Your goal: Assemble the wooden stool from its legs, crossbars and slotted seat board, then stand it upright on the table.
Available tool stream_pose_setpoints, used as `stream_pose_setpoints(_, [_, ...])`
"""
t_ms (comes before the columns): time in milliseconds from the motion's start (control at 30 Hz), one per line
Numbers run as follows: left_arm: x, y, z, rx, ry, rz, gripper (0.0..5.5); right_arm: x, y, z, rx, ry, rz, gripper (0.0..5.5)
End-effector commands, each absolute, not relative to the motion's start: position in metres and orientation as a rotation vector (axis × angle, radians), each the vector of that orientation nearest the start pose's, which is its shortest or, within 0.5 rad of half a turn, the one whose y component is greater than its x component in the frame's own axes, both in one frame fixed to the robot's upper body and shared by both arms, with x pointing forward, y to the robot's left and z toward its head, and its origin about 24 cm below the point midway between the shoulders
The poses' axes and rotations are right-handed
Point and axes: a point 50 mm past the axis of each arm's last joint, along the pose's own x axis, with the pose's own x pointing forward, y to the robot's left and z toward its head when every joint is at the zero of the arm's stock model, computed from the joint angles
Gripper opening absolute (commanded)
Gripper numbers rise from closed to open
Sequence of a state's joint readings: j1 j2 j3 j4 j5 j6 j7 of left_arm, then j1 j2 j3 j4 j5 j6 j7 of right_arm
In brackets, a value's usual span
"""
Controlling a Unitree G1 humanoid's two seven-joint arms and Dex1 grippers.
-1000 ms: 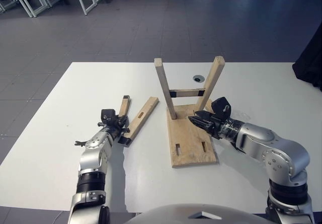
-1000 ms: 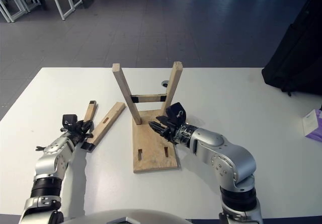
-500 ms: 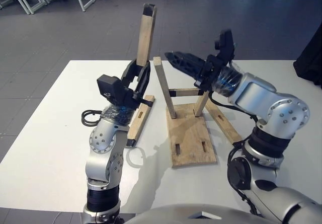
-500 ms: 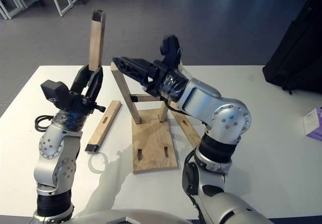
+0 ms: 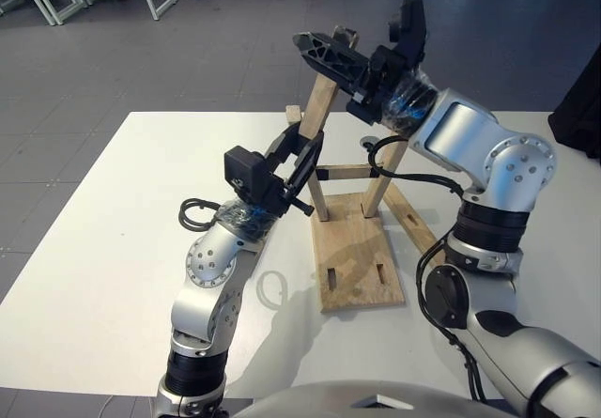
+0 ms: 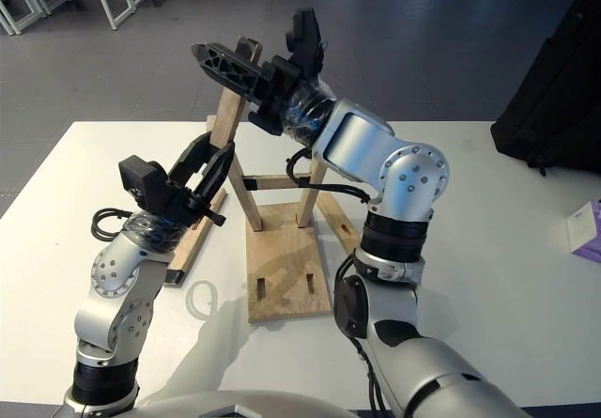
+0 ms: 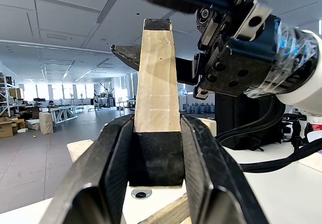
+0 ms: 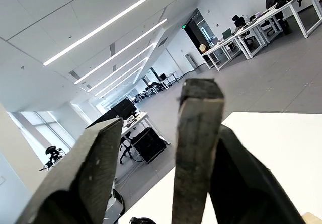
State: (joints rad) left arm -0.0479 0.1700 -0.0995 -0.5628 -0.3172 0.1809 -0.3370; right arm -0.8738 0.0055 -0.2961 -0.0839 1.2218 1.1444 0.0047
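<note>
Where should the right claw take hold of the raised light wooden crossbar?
Grip the light wooden crossbar on its bare wood near the top, coming in from the right across that free end: the left claw clamps its black-wrapped lower end.

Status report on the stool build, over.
Left gripper shut on raised crossbar. Right gripper open around its top end. Seat board flat, two legs standing in it. Loose bar beside board.

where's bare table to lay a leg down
Bare: the table's left side, and its right end past the loose leg. Crowded: the middle, around the seat board and its two standing legs.
</note>
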Motion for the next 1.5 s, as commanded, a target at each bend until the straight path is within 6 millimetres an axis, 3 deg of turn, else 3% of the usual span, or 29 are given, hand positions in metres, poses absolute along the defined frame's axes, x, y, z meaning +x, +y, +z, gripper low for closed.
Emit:
stream_pose_setpoints(33, [0.224, 0.116, 0.165, -0.057, -0.416, -0.604, 1.32, 0.301, -0.063, 0.255, 0.735, 0.144, 1.084, 1.68])
stream_pose_setpoints(233, [0.224, 0.119, 0.163, -0.018, -0.402, -0.624, 1.32, 0.305, -0.074, 0.254, 0.717, 0.154, 1.047, 0.55])
stream_pose_setpoints(300, [0.225, 0.12, 0.163, -0.018, -0.407, -0.615, 1.32, 0.305, -0.076, 0.254, 0.718, 0.152, 1.04, 0.48])
stream_pose_setpoints(433, [0.23, 0.121, 0.166, -0.05, -0.409, -0.618, 2.19, 0.304, -0.082, 0.253, 0.728, 0.138, 1.005, 0.39])
stream_pose_setpoints(533, [0.229, 0.123, 0.162, -0.044, -0.392, -0.617, 2.69, 0.302, -0.109, 0.255, 0.741, 0.088, 0.909, 0.39])
stream_pose_setpoints(667, [0.226, 0.129, 0.148, -0.026, -0.317, -0.592, 3.27, 0.276, -0.16, 0.246, 0.692, 0.056, 0.758, 0.39])
stream_pose_setpoints(800, [0.229, 0.144, 0.131, 0.011, -0.233, -0.395, 3.63, 0.245, -0.18, 0.213, 0.4, 0.109, 0.632, 0.39])
stream_pose_setpoints(867, [0.236, 0.155, 0.119, 0.004, -0.164, -0.264, 3.63, 0.25, -0.185, 0.185, 0.226, 0.132, 0.51, 0.39])
stream_pose_setpoints(967, [0.246, 0.173, 0.101, 0.011, -0.049, -0.093, 3.63, 0.268, -0.191, 0.132, 0.105, 0.157, 0.373, 0.39])
stream_pose_setpoints(1133, [0.253, 0.18, 0.096, 0.026, -0.006, -0.051, 3.63, 0.284, -0.19, 0.096, 0.054, 0.133, 0.328, 0.39])
stream_pose_setpoints(1333, [0.252, 0.175, 0.091, 0.024, 0.018, -0.055, 3.63, 0.291, -0.184, 0.088, 0.041, 0.115, 0.345, 0.39])
stream_pose_setpoints(1500, [0.249, 0.177, 0.088, 0.026, 0.023, -0.045, 3.63, 0.294, -0.184, 0.11, 0.036, 0.052, 0.358, 0.39])
